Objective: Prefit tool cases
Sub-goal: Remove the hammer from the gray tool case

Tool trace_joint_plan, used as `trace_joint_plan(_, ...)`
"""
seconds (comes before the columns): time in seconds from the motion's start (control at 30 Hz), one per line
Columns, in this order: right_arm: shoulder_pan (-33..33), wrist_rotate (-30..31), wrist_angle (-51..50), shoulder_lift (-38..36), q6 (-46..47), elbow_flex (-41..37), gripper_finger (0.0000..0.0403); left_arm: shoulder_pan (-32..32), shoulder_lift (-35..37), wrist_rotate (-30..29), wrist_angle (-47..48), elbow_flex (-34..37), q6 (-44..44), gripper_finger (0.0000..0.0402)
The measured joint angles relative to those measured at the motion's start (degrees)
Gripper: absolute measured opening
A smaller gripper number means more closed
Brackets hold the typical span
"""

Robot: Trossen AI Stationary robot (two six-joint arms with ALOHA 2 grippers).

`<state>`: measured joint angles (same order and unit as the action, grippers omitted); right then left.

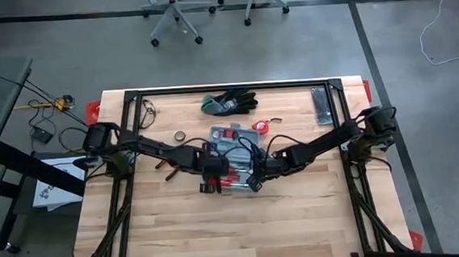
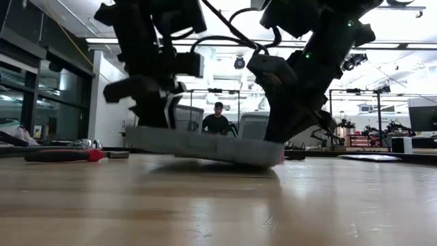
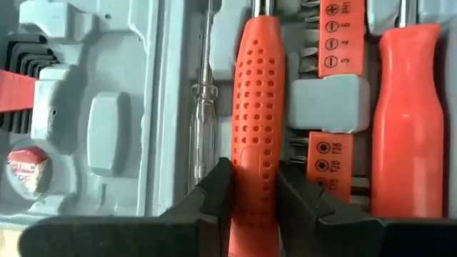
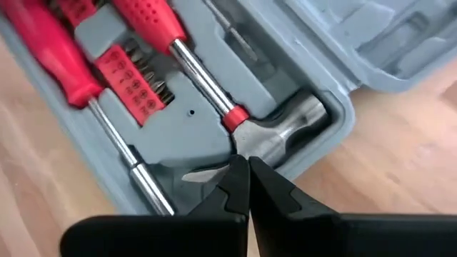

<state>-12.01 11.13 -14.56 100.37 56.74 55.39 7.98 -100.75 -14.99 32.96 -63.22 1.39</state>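
Fingers (image 3: 255,196) of the left arm are closed on the orange handle (image 3: 255,107) of a hammer that lies in the open grey-blue case (image 1: 232,144), near the middle of the desk (image 1: 220,226). Fingers (image 4: 248,184) of the right arm are shut with nothing between them, and their tips are set against the hammer head (image 4: 282,132) at the case's end.

In the low view one end of the case (image 2: 205,145) is seen raised off the desk, so the tray is tilted. The step is judged to be seating the hammer in its moulded recess. It is done best if the handle is kept in line with that recess and pressed straight down, with the head steadied so the case is not dragged or tipped further.

The hammer's long axis is laid along the case, parallel to the screwdriver (image 3: 407,114) just beside it. Its head is pointed towards the right arm's side.
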Motion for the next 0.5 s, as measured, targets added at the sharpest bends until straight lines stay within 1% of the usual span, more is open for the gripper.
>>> trace_joint_plan(0.1, 0.0, 2.1, 0.0, -2.5, -0.1, 0.0, 0.0000, -0.6, 1.8, 0.1, -0.3, -0.1, -1.0, 0.0064)
trace_joint_plan(0.17, 0.0, 3.0, 0.1, -3.9, -1.0, 0.0, 0.0000, -1.0, 2.6, 0.5, -0.7, -0.1, -0.9, 0.0051)
trace_joint_plan(0.33, 0.0, 5.1, 0.3, -5.1, -2.1, 0.2, 0.0000, -2.4, 2.9, 2.9, -1.4, -0.1, -0.7, 0.0037)
trace_joint_plan(0.4, 0.0, 5.2, 0.4, -5.1, -1.5, 0.2, 0.0000, -2.8, 2.7, 4.1, -1.6, -0.1, -0.8, 0.0028)
trace_joint_plan(0.47, -0.1, 4.7, 0.4, -5.0, -1.4, 0.2, 0.0000, -3.2, 2.7, 5.6, -2.8, -0.2, -1.3, 0.0001)
trace_joint_plan(0.5, -0.1, 4.4, 0.4, -5.0, -1.5, 0.2, 0.0000, -3.4, 2.7, 6.4, -3.6, 0.0, -1.3, 0.0004)
